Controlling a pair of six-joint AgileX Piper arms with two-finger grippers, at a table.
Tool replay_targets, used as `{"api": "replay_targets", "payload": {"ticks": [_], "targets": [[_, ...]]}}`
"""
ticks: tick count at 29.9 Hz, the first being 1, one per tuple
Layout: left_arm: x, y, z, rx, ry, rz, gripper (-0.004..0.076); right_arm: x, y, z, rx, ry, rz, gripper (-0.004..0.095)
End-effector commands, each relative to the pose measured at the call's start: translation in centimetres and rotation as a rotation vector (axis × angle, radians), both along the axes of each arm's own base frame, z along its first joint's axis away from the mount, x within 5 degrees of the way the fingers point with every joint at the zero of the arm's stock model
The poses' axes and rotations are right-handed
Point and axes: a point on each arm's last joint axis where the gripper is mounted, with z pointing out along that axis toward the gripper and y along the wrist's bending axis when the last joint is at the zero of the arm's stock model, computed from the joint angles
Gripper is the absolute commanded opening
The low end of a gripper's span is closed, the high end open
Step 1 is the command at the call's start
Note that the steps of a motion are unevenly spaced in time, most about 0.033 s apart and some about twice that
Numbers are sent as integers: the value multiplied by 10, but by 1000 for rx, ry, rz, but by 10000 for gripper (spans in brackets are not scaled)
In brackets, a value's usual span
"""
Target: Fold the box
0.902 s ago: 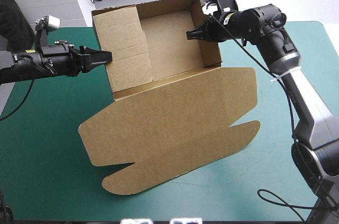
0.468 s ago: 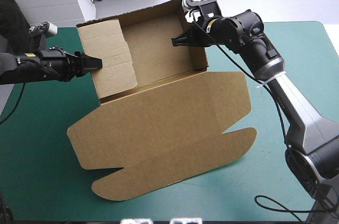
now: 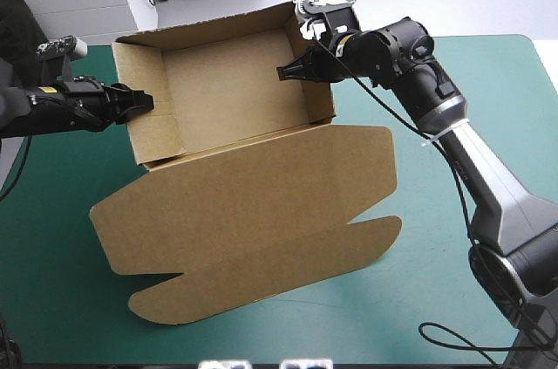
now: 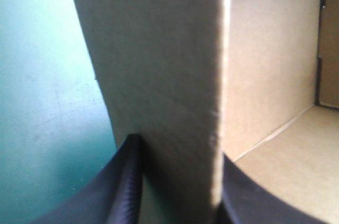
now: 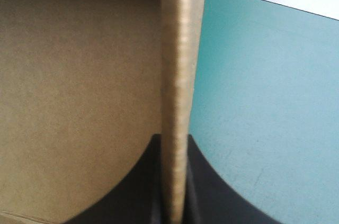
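One thin pinch was all that gripped the brown cardboard box (image 3: 235, 99), an open tray with its walls raised and its broad lid flap (image 3: 253, 212) spread flat toward the near edge of the teal-green table cover (image 3: 52, 282). The tray stood left of the table's middle, toward the far edge; whether its base lay flat could not be told.

The left gripper (image 3: 139, 100), with its two curved black fingers, was closing on the tray's left end wall. The right gripper (image 3: 289, 72) was clamped over the top edge of the right end wall, with board sandwiched between its fingers.

The risk, as I judged it, lay in those end walls. If the arms pulled apart or moved unevenly, a wall could splay outward and untuck, or the board could crease at the pinch. A weak grip could let the sheet slip and the tray skew.

The left arm reached in low and nearly level from the left edge. The right arm stretched far forward, its wrist bent to point leftward near the tray's far right corner.
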Motion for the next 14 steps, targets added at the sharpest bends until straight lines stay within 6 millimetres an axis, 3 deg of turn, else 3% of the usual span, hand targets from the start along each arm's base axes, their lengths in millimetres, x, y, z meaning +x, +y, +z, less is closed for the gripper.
{"api": "replay_targets", "payload": {"ticks": [1, 8, 14], "targets": [[-6, -18, 23, -49, -123, -27, -6, -18, -9, 35, 65, -102, 9, -8], [5, -59, 26, -42, -243, -78, -8, -17, -17, 22, -90, -39, -29, -8], [18, -76, 0, 172, -156, -25, -8, -16, -25, 12, -181, 37, -77, -19]]}}
